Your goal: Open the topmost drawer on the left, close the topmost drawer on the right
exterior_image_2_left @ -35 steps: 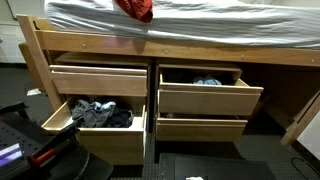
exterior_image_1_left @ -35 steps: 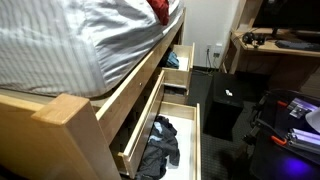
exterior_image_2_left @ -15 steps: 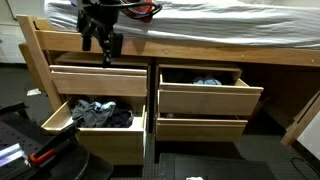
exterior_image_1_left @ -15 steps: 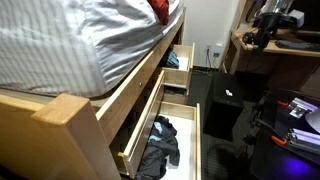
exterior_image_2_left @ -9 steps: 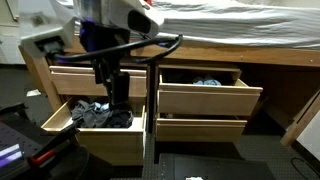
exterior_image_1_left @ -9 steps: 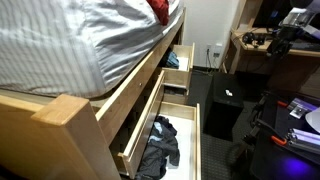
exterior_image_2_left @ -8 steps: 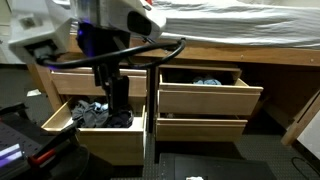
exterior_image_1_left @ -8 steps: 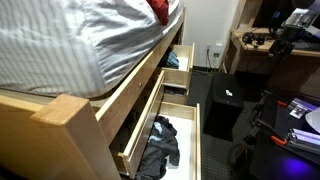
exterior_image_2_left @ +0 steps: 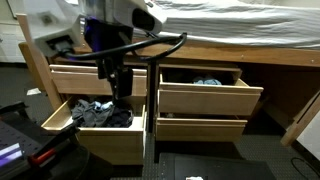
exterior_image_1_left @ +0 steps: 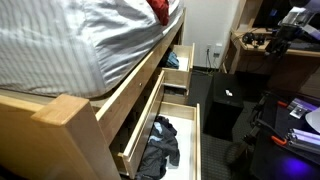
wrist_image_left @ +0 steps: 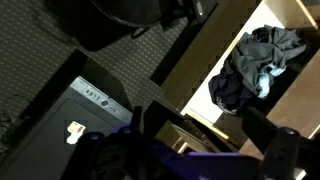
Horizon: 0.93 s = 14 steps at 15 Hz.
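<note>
In an exterior view, set against the frame 2.3 s earlier: arm [exterior_image_2_left: 105, 30] newly across the left half of the bed frame [exterior_image_2_left: 35, 60], blurred. Against 0.5 s earlier, shifted a little up and to the right. All four drawers as before.

Left to right:

- Gripper [exterior_image_2_left: 120, 92] hanging in front of the topmost left drawer [exterior_image_2_left: 72, 80]. Too blurred to tell whether the fingers stand apart or together, or whether touching the wood.
- Topmost left drawer: pale wood front, pushed in or nearly so, interior out of sight.
- Just below it, lower left drawer [exterior_image_2_left: 105, 142] pulled well out, holding a heap of dark clothes [exterior_image_2_left: 95, 113].
- Topmost right drawer [exterior_image_2_left: 205, 100]: same pale wood, standing open, with a blue cloth [exterior_image_2_left: 208, 82] lying inside.
- Beneath it, lower right drawer [exterior_image_2_left: 200, 128], out only slightly.

In an exterior view along the bed: arm [exterior_image_1_left: 295, 22] at upper right, well apart from the frame; red cloth [exterior_image_1_left: 158, 10] on the striped mattress [exterior_image_1_left: 70, 40].

Wrist view: looking down on a black box [wrist_image_left: 85, 100] on dark floor, with the same dark clothes [wrist_image_left: 255, 65] in their open drawer at right. Gripper parts along the bottom edge are dark and smeared, state not readable.
</note>
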Available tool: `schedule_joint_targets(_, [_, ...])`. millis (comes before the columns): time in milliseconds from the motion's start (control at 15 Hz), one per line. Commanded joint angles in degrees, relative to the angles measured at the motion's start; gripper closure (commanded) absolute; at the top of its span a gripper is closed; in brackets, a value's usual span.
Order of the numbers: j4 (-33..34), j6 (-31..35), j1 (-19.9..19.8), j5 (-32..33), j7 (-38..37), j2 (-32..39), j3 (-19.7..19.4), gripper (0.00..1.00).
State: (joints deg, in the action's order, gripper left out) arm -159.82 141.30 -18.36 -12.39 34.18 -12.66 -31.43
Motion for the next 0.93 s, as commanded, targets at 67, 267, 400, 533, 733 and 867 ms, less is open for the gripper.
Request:
schedule_joint_targets(67, [0.1, 0.8, 11.5, -7.4, 1.4, 3.3, 9.3, 0.0])
schedule_joint_targets(267, [1.5, 2.3, 19.4, -12.7, 1.9, 7.4, 17.2, 0.0])
schedule_joint_targets(400, [5.0, 1.8, 23.8, -16.7, 3.3, 12.1, 22.4, 0.0])
schedule_joint_targets(533, [12.6, -2.2, 25.2, -17.7, 4.7, 18.4, 26.5, 0.0])
schedule_joint_targets(733, [9.7, -0.2, 23.6, -16.2, 0.9, 15.2, 29.7, 0.0])
schedule_joint_targets(867, [11.7, -0.3, 23.0, -16.0, 1.4, 17.8, 30.1, 0.0])
